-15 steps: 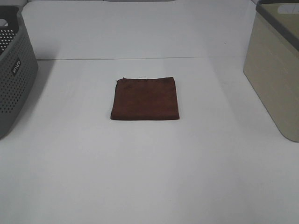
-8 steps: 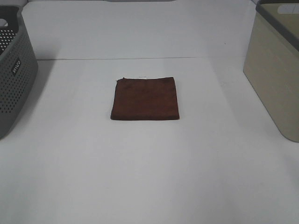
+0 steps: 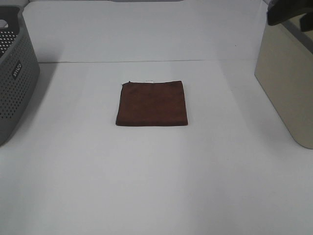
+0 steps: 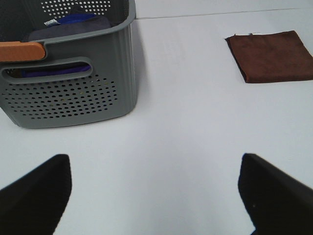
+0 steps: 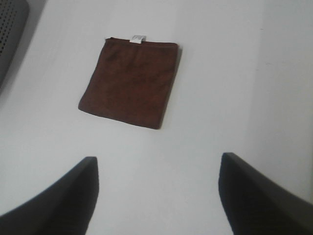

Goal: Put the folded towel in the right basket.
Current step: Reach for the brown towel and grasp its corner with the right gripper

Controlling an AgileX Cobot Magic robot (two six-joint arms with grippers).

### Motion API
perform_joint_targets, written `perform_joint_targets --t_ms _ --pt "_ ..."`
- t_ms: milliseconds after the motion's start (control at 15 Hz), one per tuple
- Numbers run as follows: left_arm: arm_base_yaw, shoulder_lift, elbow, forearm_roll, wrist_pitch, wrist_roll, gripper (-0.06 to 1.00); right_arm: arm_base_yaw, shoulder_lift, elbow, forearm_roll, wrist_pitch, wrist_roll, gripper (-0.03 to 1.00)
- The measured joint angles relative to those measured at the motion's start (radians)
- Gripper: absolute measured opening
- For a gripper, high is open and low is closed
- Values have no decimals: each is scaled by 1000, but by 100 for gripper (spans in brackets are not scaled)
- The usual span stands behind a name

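The folded brown towel (image 3: 152,103) lies flat on the white table's middle. It also shows in the left wrist view (image 4: 270,56) and the right wrist view (image 5: 129,81), with a white tag at one edge. The beige right basket (image 3: 289,78) stands at the right edge. A dark part of the right arm (image 3: 288,13) shows above the basket's top. My right gripper (image 5: 156,196) is open and empty, well apart from the towel. My left gripper (image 4: 156,196) is open and empty, near the grey basket, far from the towel.
A grey perforated basket (image 3: 12,73) stands at the left edge; in the left wrist view (image 4: 68,93) it holds blue and purple cloth and has an orange handle. The white table (image 3: 156,181) spreads around the towel.
A dark part of the right arm has come into the top right corner above the beige basket. The towel and baskets have not moved.
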Motion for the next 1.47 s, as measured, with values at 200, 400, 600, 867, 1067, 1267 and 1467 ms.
perform_joint_targets --t_ms 200,400,600,867,1067,1267,1467 --pt "0 0 0 0 0 0 88 126 216 -115 -7 -2 3 66" --pt "0 0 0 0 0 0 88 152 523 -252 0 19 24 66" --pt "0 0 0 0 0 0 88 152 686 -335 40 24 24 66" --pt "0 0 0 0 0 0 88 152 890 -472 107 68 16 68" --pt "0 0 0 0 0 0 88 152 989 -556 111 69 4 70" --pt "0 0 0 0 0 0 88 152 1057 -615 115 69 3 70" --pt "0 0 0 0 0 0 88 152 1079 -631 134 58 3 67"
